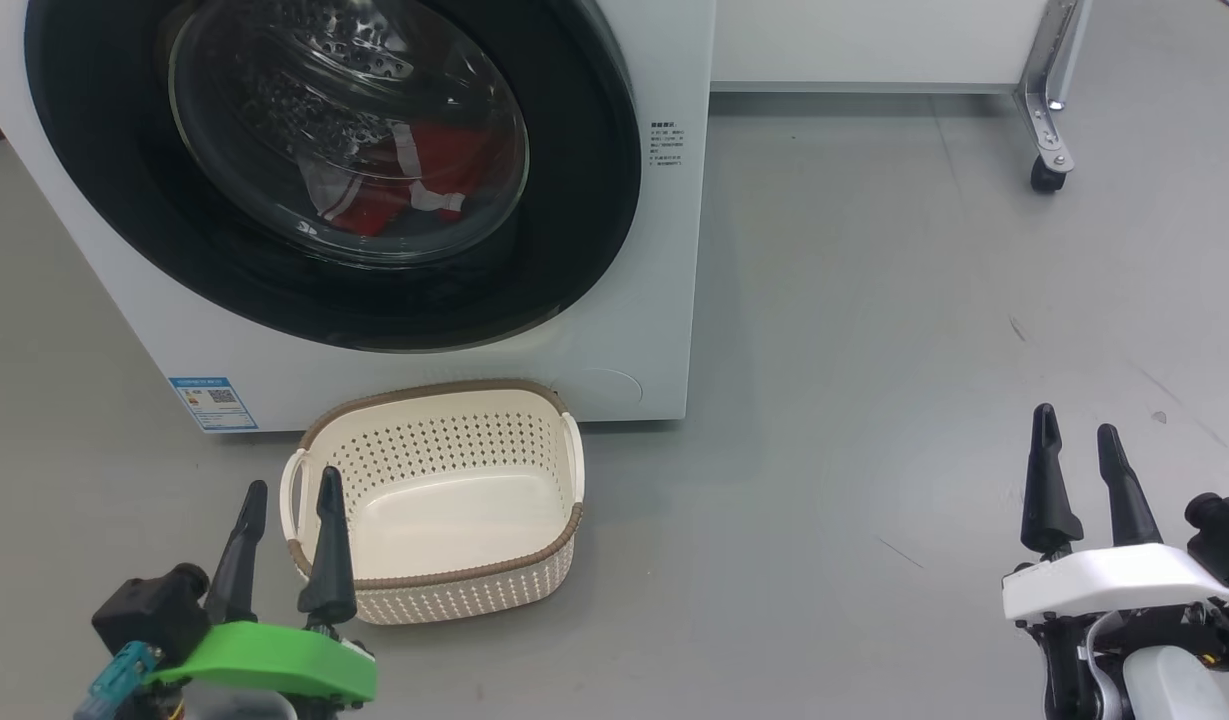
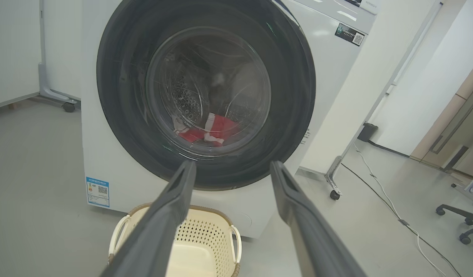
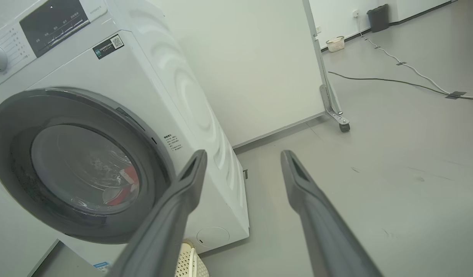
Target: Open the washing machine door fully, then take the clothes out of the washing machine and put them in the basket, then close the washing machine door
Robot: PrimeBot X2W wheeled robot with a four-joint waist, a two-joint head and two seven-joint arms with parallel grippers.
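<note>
The white washing machine (image 1: 634, 330) stands ahead at the left, its black-rimmed round door (image 1: 124, 200) shut flat against the front. Red clothes (image 1: 444, 160) with white trim lie in the drum behind the glass, also seen as clothes (image 2: 217, 129) in the left wrist view. The cream basket (image 1: 444, 580) sits empty on the floor just below the door. My left gripper (image 1: 289, 490) hangs open beside the basket's left handle. My right gripper (image 1: 1074, 430) is open over bare floor far to the right, well away from the machine. Door (image 3: 13, 115) shows shut in the right wrist view.
A white partition on castor wheels (image 1: 1046, 175) stands behind and right of the machine. Cables (image 2: 394, 211) run across the grey floor at the right, and an office chair base (image 2: 465, 221) sits farther off. Open floor lies between the basket and my right gripper.
</note>
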